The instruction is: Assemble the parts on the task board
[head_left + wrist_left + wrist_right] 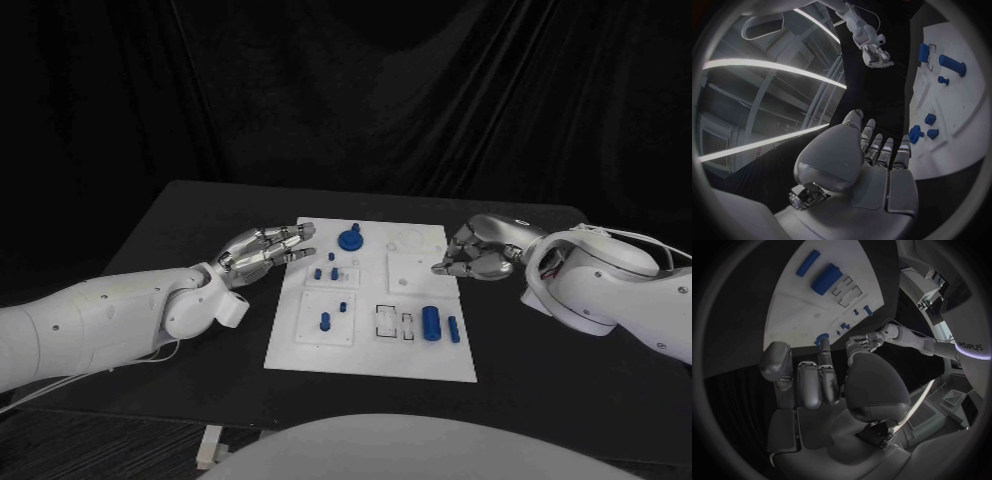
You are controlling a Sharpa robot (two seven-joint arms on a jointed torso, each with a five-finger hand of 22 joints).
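The white task board [372,345] lies in the middle of the black table. A blue round knob [351,240] stands at its far edge, with small blue pegs [333,272] below it and another peg [325,322] nearer me. A thick blue cylinder [430,322] and a thin blue bar [453,329] lie at the near right. My left hand [267,250] hovers at the board's far left edge with its fingers stretched toward the knob, holding nothing. My right hand [480,252] hangs over the board's far right edge, fingers loosely bent, nothing between them. In the right wrist view the fingers [807,385] and the thumb stay apart.
Bare black tabletop [188,230] lies around the board on all sides, and a black curtain hangs behind it. Two empty rectangular slots [392,320] sit beside the cylinder. In the left wrist view the board [942,105] shows with the cylinder [951,64] on it.
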